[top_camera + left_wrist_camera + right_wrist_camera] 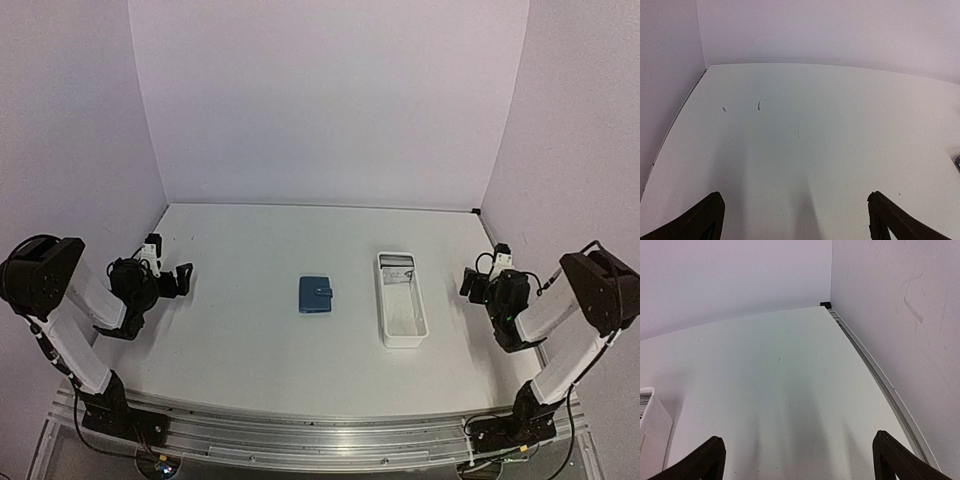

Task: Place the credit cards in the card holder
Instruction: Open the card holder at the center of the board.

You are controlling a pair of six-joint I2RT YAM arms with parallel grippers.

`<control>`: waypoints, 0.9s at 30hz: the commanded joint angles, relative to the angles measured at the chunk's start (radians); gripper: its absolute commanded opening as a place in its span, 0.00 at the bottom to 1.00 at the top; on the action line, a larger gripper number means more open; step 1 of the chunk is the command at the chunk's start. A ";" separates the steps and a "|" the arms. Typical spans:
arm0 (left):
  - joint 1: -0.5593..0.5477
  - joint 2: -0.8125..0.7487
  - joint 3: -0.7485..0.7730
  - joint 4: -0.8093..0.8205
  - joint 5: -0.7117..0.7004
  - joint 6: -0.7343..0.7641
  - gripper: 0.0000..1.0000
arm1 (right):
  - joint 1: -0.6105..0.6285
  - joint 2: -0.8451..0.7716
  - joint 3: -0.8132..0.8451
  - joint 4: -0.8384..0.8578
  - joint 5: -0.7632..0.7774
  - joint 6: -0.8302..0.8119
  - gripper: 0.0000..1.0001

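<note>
The top external camera is looking down from above and behind the black arm bases (105, 410), facing twelve o'clock and taking in the matte white tabletop (250, 340). The left wrist camera is riding low and near over the table's nine o'clock side, peering past the black left gripper (794, 197) toward the pale lilac far wall (815, 30). The right wrist camera is doing likewise at three o'clock past the black right gripper (797, 437), sharing the long white rectangular plastic tray (655, 430) with the overhead view.
</note>
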 commanded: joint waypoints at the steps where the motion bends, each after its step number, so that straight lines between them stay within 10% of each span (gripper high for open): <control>1: 0.002 0.004 0.021 0.012 0.016 0.002 1.00 | -0.004 -0.162 0.189 -0.341 0.074 0.025 0.98; 6: 0.001 -0.011 0.021 0.012 0.032 0.014 1.00 | -0.004 -0.271 0.506 -0.714 -0.033 0.116 0.98; 11: -0.013 -0.202 0.309 -0.567 0.173 -0.005 1.00 | 0.022 -0.211 0.852 -1.102 -0.257 0.340 0.98; 20: -0.307 0.006 0.856 -1.250 0.218 -0.253 1.00 | 0.527 0.164 1.407 -1.621 0.063 0.444 0.89; 27: -0.408 0.195 0.939 -1.234 0.417 -0.509 0.89 | 0.739 0.542 1.824 -1.977 0.124 0.570 0.72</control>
